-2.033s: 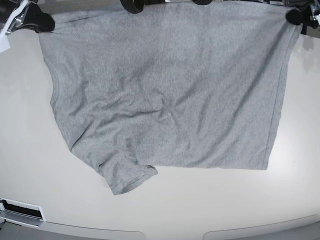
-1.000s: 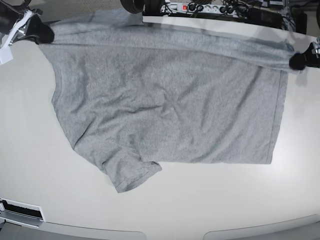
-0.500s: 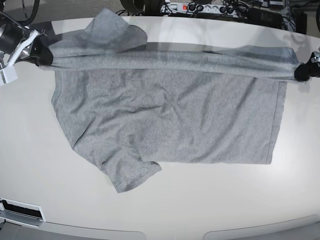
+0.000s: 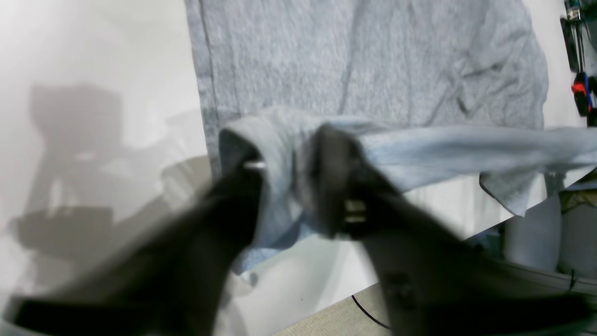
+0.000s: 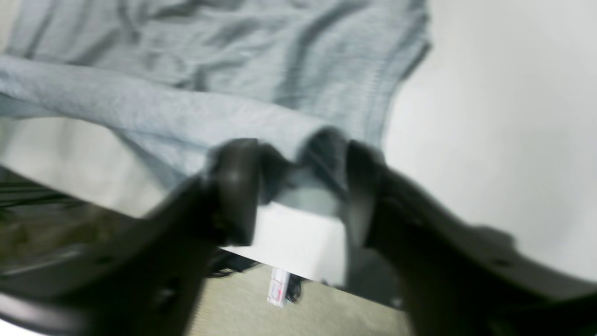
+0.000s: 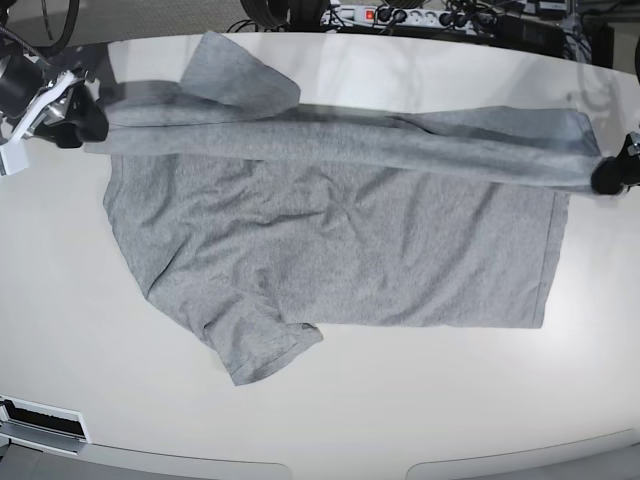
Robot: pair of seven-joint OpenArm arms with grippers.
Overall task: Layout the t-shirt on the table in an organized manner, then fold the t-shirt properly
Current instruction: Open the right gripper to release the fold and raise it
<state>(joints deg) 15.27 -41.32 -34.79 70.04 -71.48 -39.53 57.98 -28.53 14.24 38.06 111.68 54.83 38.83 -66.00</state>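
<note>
White and glossy, the surface (image 6: 320,420) takes up nearly the whole room as I see it, its far rim curving past a tangle of cables and a power strip (image 6: 365,14) with a red switch on the floor beyond.

The t-shirt (image 6: 340,250) lies spread across the middle of it, plain heather-grey side up and lightly creased. One short sleeve (image 6: 262,345) points toward the near edge, and the other (image 6: 235,68) lies flat near the far edge. Across the far part of the shirt, a long band of doubled fabric (image 6: 400,150) runs from one arm to the other, raised a little above the cloth beneath.

At the band's hem end, the left gripper (image 4: 284,158) has its dark fingers (image 4: 333,154) parted, with a bunch of grey cloth sitting between them. At the opposite end the right gripper (image 5: 296,177) is likewise spread wide, with the fabric's corner loose in the gap.

A small white tag (image 6: 14,156) hangs by the right arm; anything printed on it is too small to read.
</note>
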